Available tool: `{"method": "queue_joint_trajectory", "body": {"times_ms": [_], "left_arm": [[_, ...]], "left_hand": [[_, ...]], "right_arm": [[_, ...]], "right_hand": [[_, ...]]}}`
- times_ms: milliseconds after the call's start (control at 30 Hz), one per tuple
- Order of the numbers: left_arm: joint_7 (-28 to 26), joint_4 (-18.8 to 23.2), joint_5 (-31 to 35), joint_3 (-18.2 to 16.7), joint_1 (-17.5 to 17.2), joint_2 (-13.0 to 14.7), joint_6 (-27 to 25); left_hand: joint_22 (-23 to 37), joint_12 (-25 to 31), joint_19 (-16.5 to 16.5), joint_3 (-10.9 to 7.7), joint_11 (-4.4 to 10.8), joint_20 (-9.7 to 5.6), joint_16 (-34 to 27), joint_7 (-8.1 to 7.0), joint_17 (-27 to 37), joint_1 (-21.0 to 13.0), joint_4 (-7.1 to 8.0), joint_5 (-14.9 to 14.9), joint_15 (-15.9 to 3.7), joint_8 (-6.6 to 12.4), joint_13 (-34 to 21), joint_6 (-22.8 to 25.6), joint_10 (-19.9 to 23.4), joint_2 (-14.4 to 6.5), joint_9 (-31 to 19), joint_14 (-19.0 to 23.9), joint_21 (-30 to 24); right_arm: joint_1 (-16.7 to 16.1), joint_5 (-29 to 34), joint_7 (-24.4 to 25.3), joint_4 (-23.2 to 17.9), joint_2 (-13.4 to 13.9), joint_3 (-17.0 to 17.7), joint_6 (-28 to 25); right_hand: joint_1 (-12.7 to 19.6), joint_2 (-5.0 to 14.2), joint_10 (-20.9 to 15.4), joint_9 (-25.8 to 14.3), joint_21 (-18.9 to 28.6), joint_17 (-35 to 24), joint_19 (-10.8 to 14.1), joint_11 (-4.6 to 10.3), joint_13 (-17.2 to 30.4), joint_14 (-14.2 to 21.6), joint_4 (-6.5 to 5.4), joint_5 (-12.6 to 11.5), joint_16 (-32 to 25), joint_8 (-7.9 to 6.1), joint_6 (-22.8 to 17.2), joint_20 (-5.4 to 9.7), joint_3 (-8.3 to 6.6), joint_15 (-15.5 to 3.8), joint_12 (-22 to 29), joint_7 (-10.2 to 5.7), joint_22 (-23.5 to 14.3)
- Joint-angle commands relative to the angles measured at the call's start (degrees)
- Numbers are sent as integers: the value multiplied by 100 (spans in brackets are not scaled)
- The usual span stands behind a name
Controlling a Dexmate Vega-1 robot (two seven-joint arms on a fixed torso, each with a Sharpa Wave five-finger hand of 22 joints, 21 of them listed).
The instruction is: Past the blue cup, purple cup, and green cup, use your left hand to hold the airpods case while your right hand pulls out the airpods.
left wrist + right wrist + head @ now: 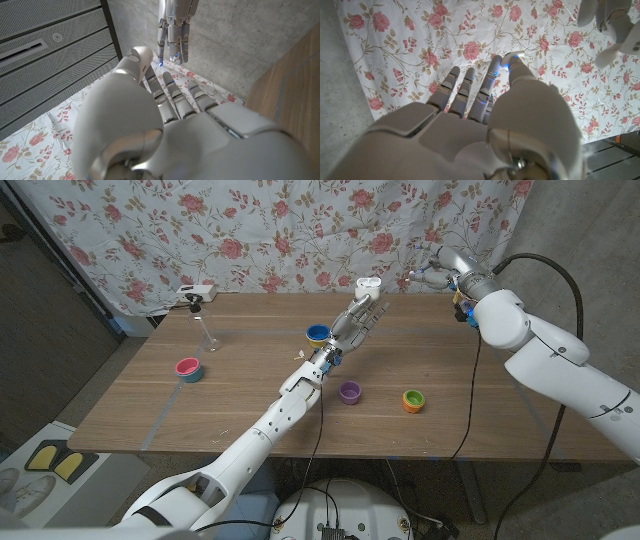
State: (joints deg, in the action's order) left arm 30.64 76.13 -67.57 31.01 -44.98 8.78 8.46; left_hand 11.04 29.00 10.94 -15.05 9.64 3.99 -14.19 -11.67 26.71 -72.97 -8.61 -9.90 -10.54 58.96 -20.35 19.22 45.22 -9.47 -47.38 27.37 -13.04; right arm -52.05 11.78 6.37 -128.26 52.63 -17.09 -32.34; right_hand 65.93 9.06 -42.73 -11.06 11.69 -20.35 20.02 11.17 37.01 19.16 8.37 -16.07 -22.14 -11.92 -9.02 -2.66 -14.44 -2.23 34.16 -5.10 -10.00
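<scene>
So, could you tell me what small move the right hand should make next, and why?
Probably ease the right hand sideways toward the airpods case. In the head view the left hand seems to hold the white case up past the blue cup, while the right hand hangs apart from it, with a gap between.
</scene>
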Motion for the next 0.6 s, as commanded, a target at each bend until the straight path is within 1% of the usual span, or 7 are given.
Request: {"method": "queue_joint_trajectory", "body": {"times_ms": [33,133,200,333,433,500,600], "left_arm": [[-20,67,-23,-14,16,55,35],[-23,67,3,-4,33,76,43],[-74,98,-25,-13,14,70,29],[-11,67,-30,-9,33,68,44],[-15,53,0,-21,39,73,104],[-96,63,-41,-34,26,75,52],[-50,38,-32,-21,23,68,72]], "left_hand": [[12,291,-6,-5,294,1,5,-13,25,-19,25,-44,-266,36,-481,0,350,-34,-26,263,-11],[12,289,-5,-7,295,0,6,-13,27,-21,25,-44,-266,33,-478,-10,348,-36,-20,265,-11],[12,288,-5,-9,294,2,11,-13,27,-22,25,-44,-264,35,-477,-11,347,-37,-17,265,-12],[12,287,-7,-7,292,-2,10,-13,32,-22,25,-44,-268,43,-476,-7,345,-36,-17,268,-11],[12,293,-6,-4,290,3,11,-13,37,-19,28,-43,-267,44,-481,-11,350,-35,-12,269,-11],[12,291,-8,-6,292,2,14,-13,36,-20,27,-43,-264,44,-478,-12,349,-36,-8,268,-11],[12,293,-8,-4,295,3,15,-13,40,-22,25,-43,-264,49,-479,-10,351,-33,-9,267,-11]], "right_arm": [[49,-11,134,600,-160,-187,153],[105,-148,25,757,-231,-190,157],[146,-11,99,829,-233,-284,143],[233,238,244,1036,-297,-474,159],[304,282,225,1227,-358,-573,217],[357,361,221,1357,-384,-667,262],[427,393,162,1574,-459,-782,311]], "right_hand": [[48,1,-87,-31,3,-6,-9,121,-3,-59,-13,31,26,13,-25,-4,34,-921,39,-28,-15],[48,-2,-94,-32,2,-3,-9,124,-7,-61,-14,39,29,14,-37,0,41,-928,45,-39,-15],[50,-8,-102,-32,9,0,10,124,-17,-61,-11,46,32,18,-38,4,47,-932,48,-28,-14],[42,-7,-115,-34,15,3,28,124,-35,-79,-19,59,44,15,-65,17,59,-949,52,-40,-13],[33,-12,-117,-35,15,7,34,125,-50,-85,-24,72,51,20,-72,16,72,-953,53,-37,-13],[34,-11,-121,-35,15,9,35,124,-56,-92,-25,76,56,18,-84,12,75,-957,54,-39,-12],[38,-7,-125,-36,16,13,42,124,-68,-107,-24,85,66,19,-101,31,79,-967,57,-48,-12]]}}
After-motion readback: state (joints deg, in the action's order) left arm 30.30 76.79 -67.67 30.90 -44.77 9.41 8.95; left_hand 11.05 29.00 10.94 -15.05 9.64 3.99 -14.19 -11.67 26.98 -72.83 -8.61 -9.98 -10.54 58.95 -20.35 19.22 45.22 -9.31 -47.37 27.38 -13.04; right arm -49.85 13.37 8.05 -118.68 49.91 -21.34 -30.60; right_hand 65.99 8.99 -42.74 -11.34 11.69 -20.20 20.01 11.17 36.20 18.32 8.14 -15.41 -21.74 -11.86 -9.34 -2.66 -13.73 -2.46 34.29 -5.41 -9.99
